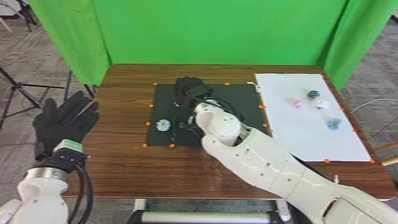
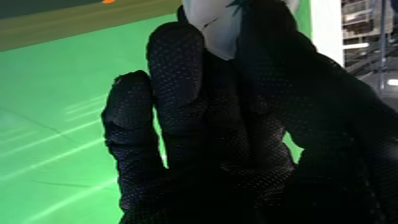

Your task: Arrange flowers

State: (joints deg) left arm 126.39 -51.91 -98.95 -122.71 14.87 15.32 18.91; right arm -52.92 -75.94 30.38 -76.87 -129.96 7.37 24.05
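Observation:
Over the back left part of the dark mat (image 1: 209, 135) is my right hand (image 1: 188, 91), held low. In the right wrist view, the thumb and fingers of my right hand (image 2: 209, 120) pinch a white flower (image 2: 218, 27), partly hidden by the glove. Another whitish flower (image 1: 163, 125) lies on the mat's left side. On the white board (image 1: 306, 142) lie a dark blue flower (image 1: 314, 94), a pink one (image 1: 298, 103), a white one (image 1: 320, 103) and a light blue one (image 1: 334, 124). My left hand (image 1: 65, 122) is open beside the table's left edge.
Small orange markers (image 1: 173, 145) line the mat and the board on the brown table (image 1: 124, 175). A green curtain (image 1: 218, 32) hangs behind the table. My right forearm crosses the mat's right part and hides some of it.

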